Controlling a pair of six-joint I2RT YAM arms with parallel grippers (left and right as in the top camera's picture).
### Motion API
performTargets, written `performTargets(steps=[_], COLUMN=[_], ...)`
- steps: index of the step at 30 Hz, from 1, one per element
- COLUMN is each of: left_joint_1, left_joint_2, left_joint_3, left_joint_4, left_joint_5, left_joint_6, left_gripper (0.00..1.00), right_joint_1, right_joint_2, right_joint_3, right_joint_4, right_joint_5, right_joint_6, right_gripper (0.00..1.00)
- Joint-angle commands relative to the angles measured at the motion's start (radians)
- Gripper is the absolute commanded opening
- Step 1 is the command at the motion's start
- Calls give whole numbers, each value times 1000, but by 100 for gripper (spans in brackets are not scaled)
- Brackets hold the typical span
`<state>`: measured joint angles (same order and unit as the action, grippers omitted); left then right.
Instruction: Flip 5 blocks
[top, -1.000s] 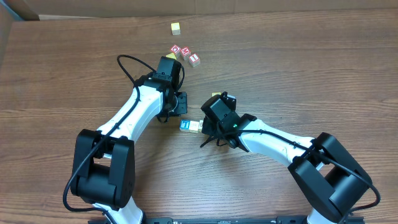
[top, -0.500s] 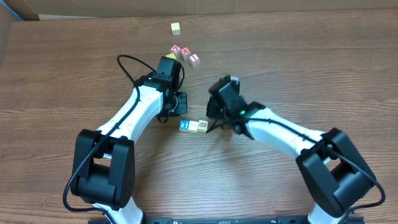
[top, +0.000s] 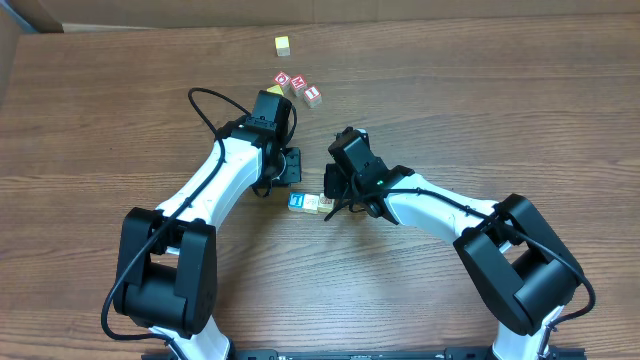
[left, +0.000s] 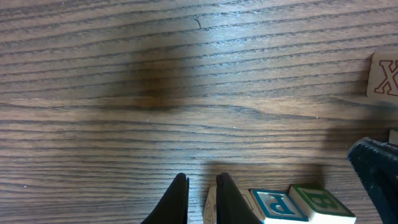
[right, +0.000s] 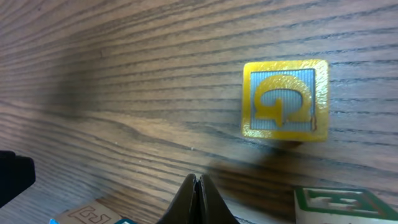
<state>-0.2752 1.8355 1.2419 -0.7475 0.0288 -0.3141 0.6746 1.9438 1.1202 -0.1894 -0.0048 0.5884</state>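
RIGHT: your right gripper (right: 196, 198) has its fingers pressed tight together, tips low over the wood near the blue P block (left: 273, 204) | LEFT: your left gripper (left: 203, 198) has its fingers nearly together, just beside the P block | BLOCKS: green B block (left: 320, 204) touches the P block; yellow-framed block (right: 285, 99) lies apart from it

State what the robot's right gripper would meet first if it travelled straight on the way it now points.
Probably the bare brown wooden table: the shut right gripper aims beside, not at, the yellow-framed wooden cube, though depth is unclear.
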Motion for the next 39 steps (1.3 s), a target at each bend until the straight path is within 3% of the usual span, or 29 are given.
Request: performTargets(steps=[1,20,31,39], left_joint_1=[0,0,0,0], left_joint_2=[8,8,8,8], left_joint_3=[-13,-13,-13,-13], left_joint_4=[1,0,1,21], left_joint_5=[-10,-10,-11,-43], left_joint_6=[-8,-8,-7,-7], left_gripper=[10,10,11,13], right_joint_1=[0,0,-9,-64], right_joint_2=[-1,-1,-9,-126], right_joint_3=[17,18,41,187], right_joint_4=[-9,-36,-24,-216], right_joint_5=[-65,-192,-111,-73], right_joint_6=[-18,-82,-95,-91], right_gripper=[4,4,5,5])
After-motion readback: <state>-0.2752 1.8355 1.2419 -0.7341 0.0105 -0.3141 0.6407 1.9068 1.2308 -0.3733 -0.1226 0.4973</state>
